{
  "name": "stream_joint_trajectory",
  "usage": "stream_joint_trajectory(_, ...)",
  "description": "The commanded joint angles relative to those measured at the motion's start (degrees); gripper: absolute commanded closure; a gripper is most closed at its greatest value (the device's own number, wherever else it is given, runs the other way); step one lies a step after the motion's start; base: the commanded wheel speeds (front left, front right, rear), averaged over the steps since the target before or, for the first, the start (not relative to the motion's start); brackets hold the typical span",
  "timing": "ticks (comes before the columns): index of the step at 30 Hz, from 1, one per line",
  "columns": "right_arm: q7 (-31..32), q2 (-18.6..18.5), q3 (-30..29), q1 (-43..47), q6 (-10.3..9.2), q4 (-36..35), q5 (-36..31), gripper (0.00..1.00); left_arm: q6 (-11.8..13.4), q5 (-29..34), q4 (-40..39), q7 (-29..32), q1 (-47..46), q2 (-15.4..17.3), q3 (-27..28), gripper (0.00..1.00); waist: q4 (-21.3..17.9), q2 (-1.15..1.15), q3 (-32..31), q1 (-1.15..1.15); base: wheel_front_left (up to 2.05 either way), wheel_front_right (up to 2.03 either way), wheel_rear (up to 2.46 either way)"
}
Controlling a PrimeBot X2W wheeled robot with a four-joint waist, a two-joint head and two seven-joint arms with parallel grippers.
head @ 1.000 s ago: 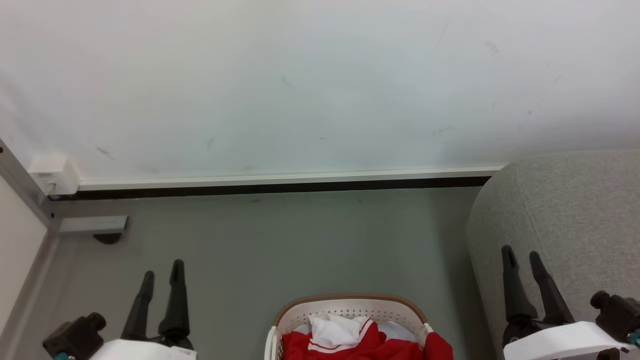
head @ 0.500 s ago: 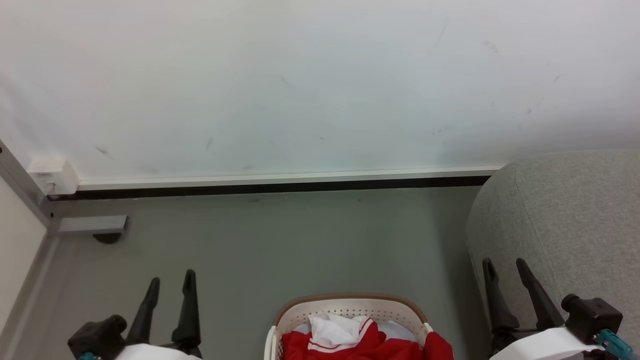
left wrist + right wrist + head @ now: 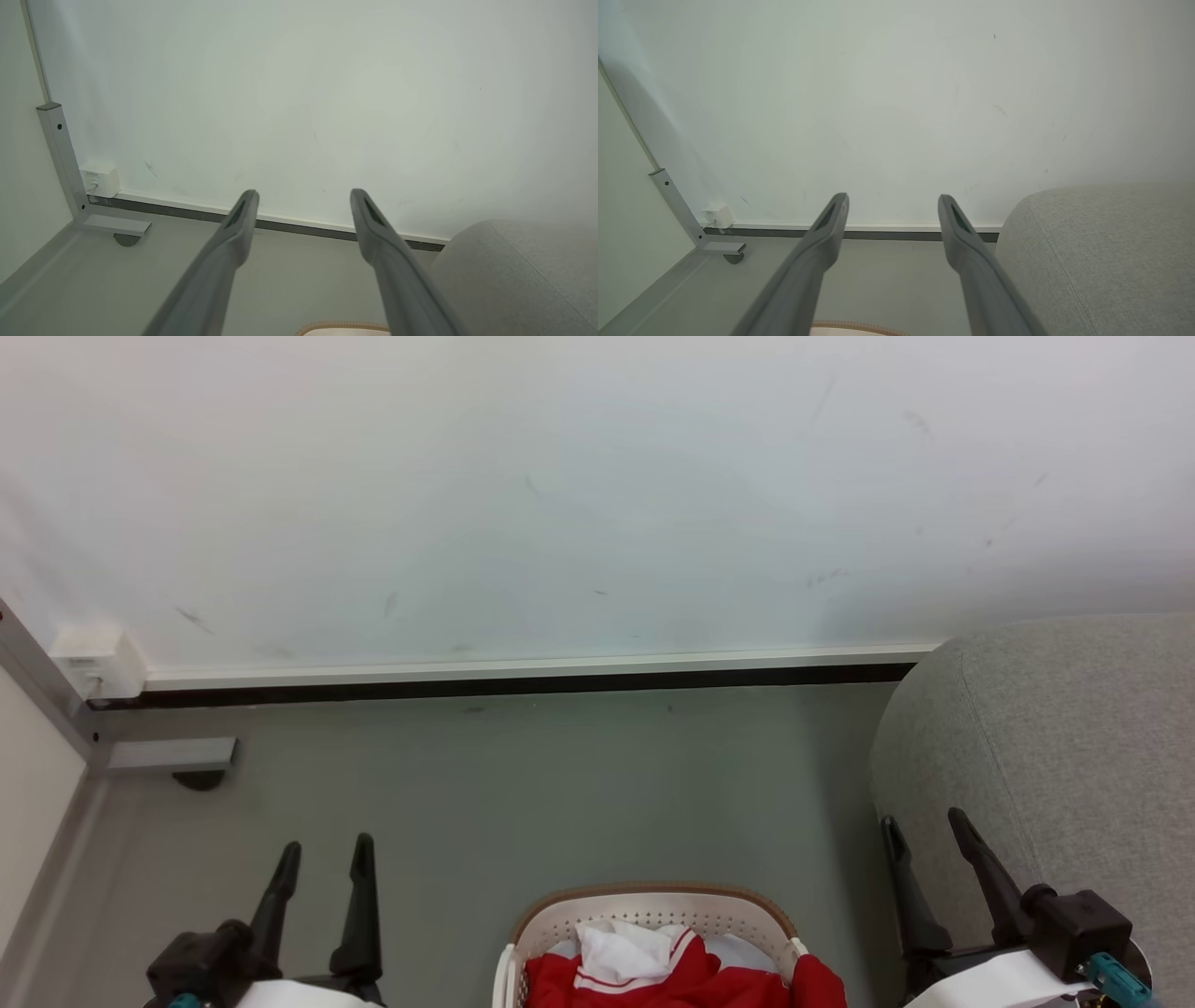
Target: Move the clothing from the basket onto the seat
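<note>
2 tools are showing in the head view. L tool (image 3: 328, 845) is hanging at lower left w/ its 2 dark fingers standing apart, nothing btwn them. R tool (image 3: 922, 819) is hanging at lower right, its 2 fingers likewise spread and gripping nothing. 1 basket (image 3: 653, 896) is sitting on the floor (image 3: 523, 775) btwn the 2 tools, back from their fingertips and apart from both. The clothing (image 3: 681, 980) is lying inside it: red fabric bunched up w/ a white, red-striped part on top, and 1 red fold hanging over the rim on the R tool's side. No. of garments: can't tell. 1 seat (image 3: 1055, 728) is standing right by the R tool, whose fingers are overlapping its rounded grey edge; touching or not, can't tell. Both tools are pointing toward 1 pale wall (image 3: 560, 504). 1 small white box (image 3: 98, 663) is sitting low on that wall, ahead of the L tool and to its left.
</note>
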Motion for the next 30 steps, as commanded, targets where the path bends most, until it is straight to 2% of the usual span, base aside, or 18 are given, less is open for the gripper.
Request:
stream_joint_trajectory(1,-0.57,-0.21,0.18,-1.10,0.30,-0.58,-1.28,0.00,0.10,1.57,-0.59,-0.59,0.43,0.62,-0.06,0.00,-0.05,0.00,-0.01,0.00,0.00,0.00,0.00)
stream_joint_trajectory(30,-3.67,-0.18,2.01,-1.34,0.38,-1.23,-11.74,0.00,-1.15,12.80,-2.05,-3.67,0.10,-0.16,0.70,0.00,-0.13,0.00,0.24,0.00,0.00,0.00,0.00)
